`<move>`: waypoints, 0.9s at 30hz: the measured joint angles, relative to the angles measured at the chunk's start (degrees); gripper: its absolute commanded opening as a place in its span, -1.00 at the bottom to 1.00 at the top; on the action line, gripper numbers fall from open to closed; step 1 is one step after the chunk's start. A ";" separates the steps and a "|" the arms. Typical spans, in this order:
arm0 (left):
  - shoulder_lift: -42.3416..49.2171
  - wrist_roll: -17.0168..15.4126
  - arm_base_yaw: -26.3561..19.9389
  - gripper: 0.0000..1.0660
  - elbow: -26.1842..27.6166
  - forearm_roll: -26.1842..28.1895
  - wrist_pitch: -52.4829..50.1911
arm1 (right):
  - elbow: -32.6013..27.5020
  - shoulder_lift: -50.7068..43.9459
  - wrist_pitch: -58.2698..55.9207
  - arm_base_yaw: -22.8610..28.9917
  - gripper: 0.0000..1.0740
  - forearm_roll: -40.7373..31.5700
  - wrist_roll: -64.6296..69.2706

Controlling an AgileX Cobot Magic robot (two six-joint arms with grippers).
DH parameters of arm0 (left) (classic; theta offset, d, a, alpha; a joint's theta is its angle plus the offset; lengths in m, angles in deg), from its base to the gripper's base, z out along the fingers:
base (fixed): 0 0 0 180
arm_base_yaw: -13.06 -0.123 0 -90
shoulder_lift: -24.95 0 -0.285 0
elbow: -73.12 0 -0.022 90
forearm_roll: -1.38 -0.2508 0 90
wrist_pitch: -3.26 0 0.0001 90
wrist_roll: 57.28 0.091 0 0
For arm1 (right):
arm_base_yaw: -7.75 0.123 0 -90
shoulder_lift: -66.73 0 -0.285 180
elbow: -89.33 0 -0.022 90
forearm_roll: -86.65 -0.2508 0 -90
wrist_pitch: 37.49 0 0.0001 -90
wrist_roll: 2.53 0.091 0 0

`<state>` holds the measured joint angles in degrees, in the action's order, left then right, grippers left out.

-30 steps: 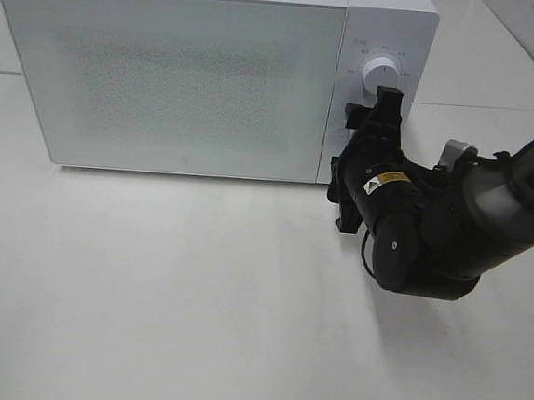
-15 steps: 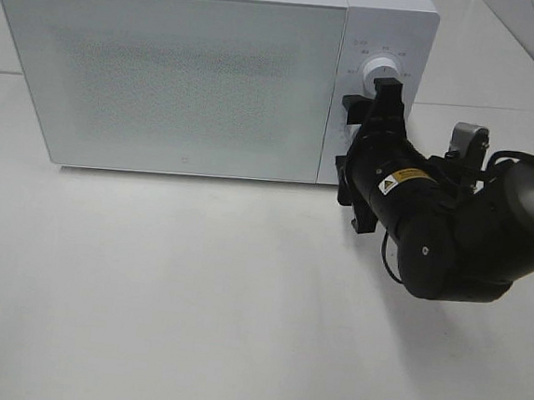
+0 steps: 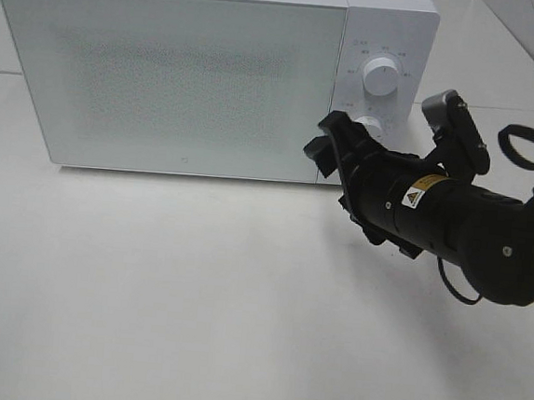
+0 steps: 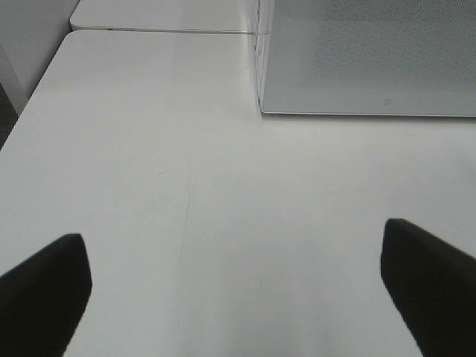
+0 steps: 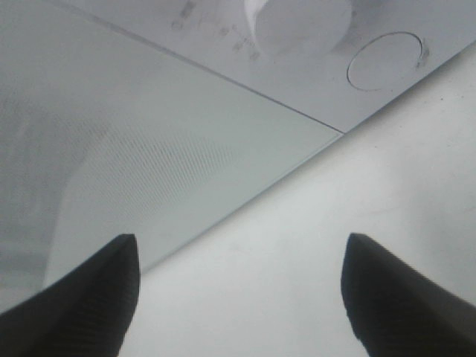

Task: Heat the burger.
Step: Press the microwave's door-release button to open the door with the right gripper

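Right black fingers [image 5: 82, 297] gape empty beside the shut white box-shaped microwave [image 3: 166, 70], left fingers [image 4: 44, 290] equally wide and empty over the white tabletop [image 4: 186, 186]; the right arm's yellow sticker [image 3: 415, 196] is illegible.

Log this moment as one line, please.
microwave door: shut | right claw: open, empty, by its lower right corner | left claw: open, empty, over table | burger: not in view
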<state>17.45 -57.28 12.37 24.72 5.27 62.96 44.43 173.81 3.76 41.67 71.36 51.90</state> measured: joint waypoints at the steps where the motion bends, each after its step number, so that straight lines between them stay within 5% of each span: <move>1: 0.00 0.00 0.00 0.83 0.00 0.00 0.00 | 0.00 -2.01 -5.04 0.00 0.36 0.57 -6.13; 14: 0.00 0.00 0.00 0.83 0.00 0.00 0.00 | 4.07 -12.89 -39.53 0.00 0.36 1.20 -41.83; 27: 0.00 0.00 0.00 0.83 0.00 0.00 0.00 | 5.67 -22.80 -62.80 0.00 0.36 1.55 -51.05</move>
<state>17.45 -57.28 12.37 24.72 5.27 62.96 50.10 151.01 -59.03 41.67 72.90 0.85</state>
